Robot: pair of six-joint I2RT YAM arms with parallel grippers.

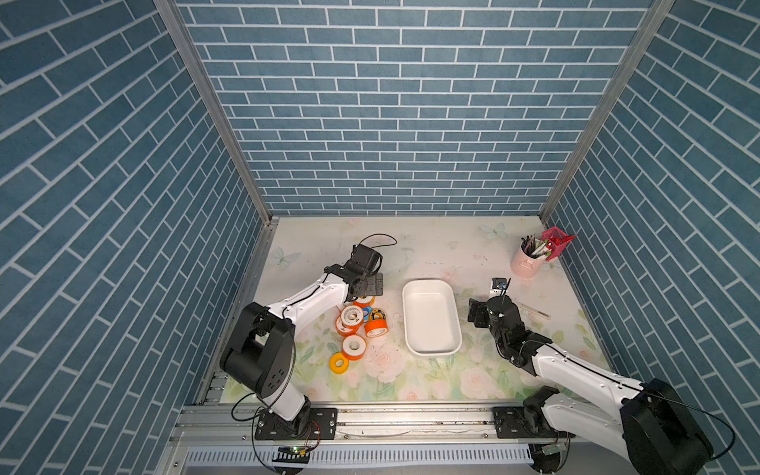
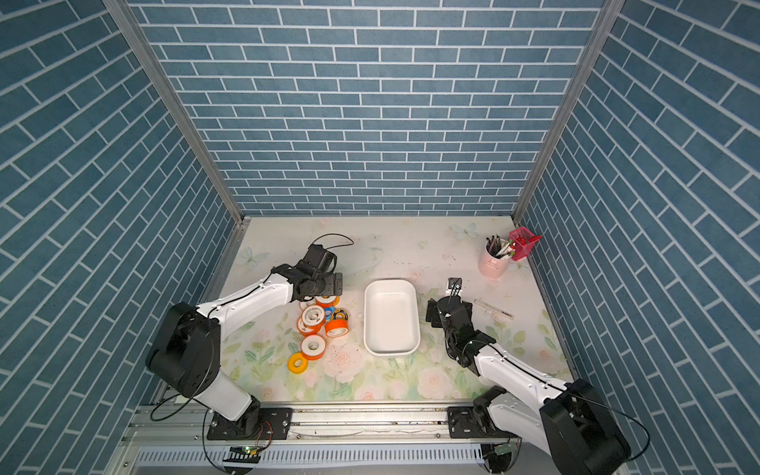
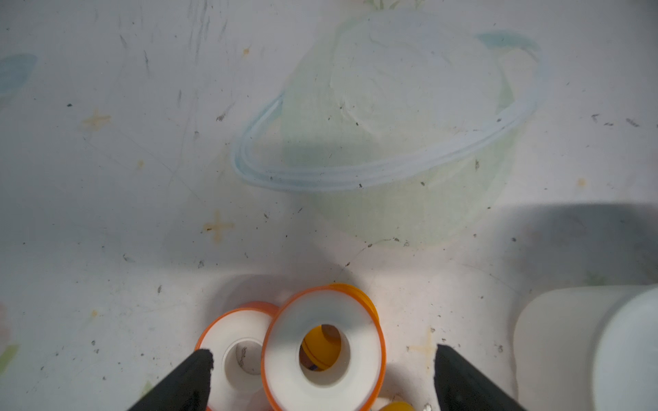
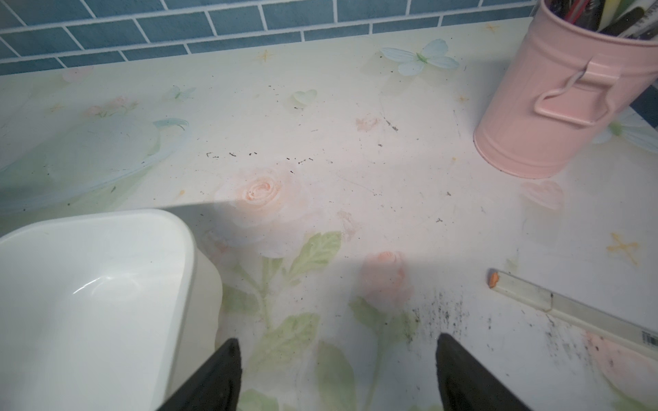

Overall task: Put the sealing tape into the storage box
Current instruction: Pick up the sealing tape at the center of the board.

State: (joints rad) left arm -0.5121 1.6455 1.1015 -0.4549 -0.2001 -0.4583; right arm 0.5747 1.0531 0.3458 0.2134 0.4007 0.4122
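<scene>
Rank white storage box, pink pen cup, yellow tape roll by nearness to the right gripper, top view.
1. White storage box, beside the right gripper.
2. Pink pen cup, far right corner.
3. Yellow tape roll, across the box.

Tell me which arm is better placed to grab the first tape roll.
Left, I'd say. The left tool is open directly over the tape rolls, one roll framed between its tips. The right tool, also open, is on the other side of the box, with no tape near it.
</scene>
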